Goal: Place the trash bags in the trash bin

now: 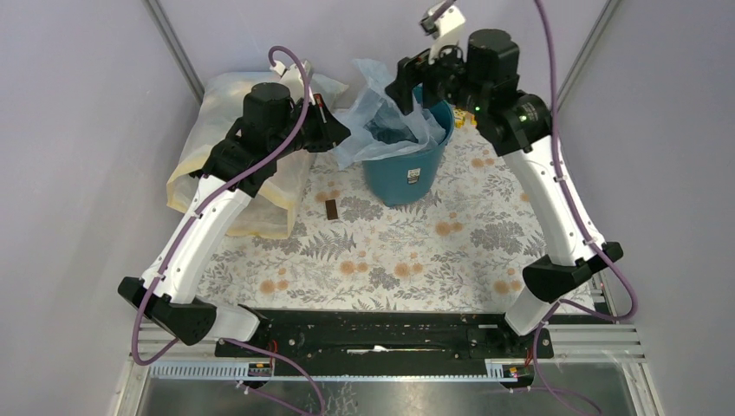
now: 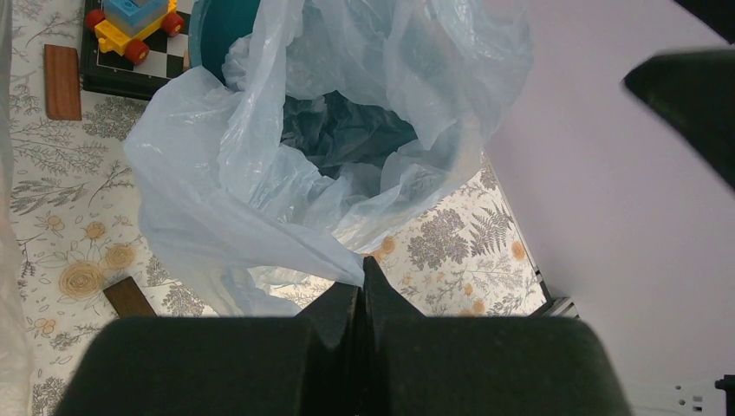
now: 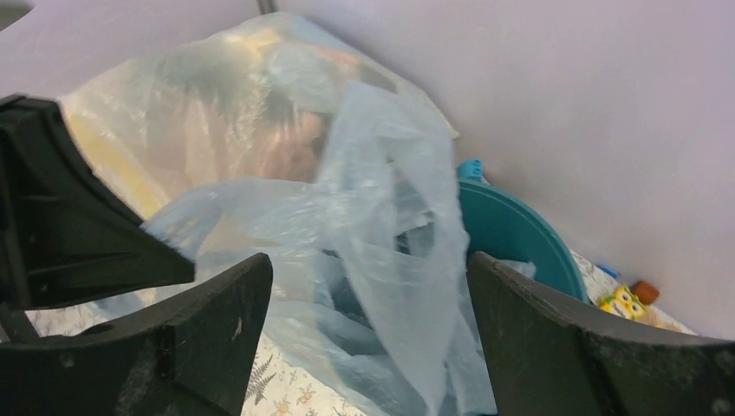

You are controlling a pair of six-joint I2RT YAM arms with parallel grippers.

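Left pincer (image 2: 362, 270) pinches trash bag (image 2: 225, 199) over bin (image 1: 390, 180)

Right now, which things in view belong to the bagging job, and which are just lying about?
Job:
bag
bin
left claw, shut on the bag
right claw, open

Lying about:
yellowish sack
wooden blocks
toy car
checkerboard
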